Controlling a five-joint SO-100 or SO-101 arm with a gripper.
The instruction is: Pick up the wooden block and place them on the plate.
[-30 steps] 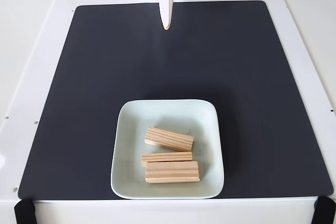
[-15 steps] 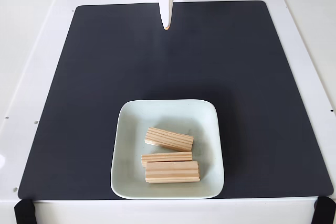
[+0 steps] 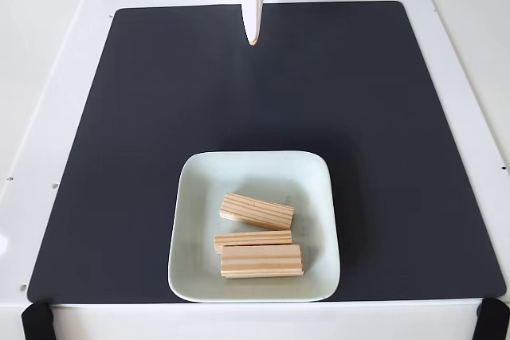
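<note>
- On the plate (image 3: 253, 173), toward its 6 o'clock half, lie three wooden blocks in the fixed view: the upper block (image 3: 256, 211) tilted, its right end dipping toward 4 o'clock; the middle block (image 3: 253, 239) roughly level; the front block (image 3: 261, 260) level and touching the middle one along its long side.
- Upper block sits just apart from the middle one at the left, nearly meeting it at the right.
- Plate rests on the black mat (image 3: 159, 117) near the mat's 6 o'clock edge; mat lies on the white table (image 3: 40, 53).
- No block visible on the bare mat.
- Gripper (image 3: 253, 40) hangs at the mat's 12 o'clock edge, well apart from the plate, tip pointing down. Fingers appear together as a single point, nothing between them.
- Judgement: placing looks done for every block in sight. If another is to come, set it in the bare 12 o'clock half of the plate, lowering flat and releasing low, so it neither knocks the tilted block nor rides the rim.
</note>
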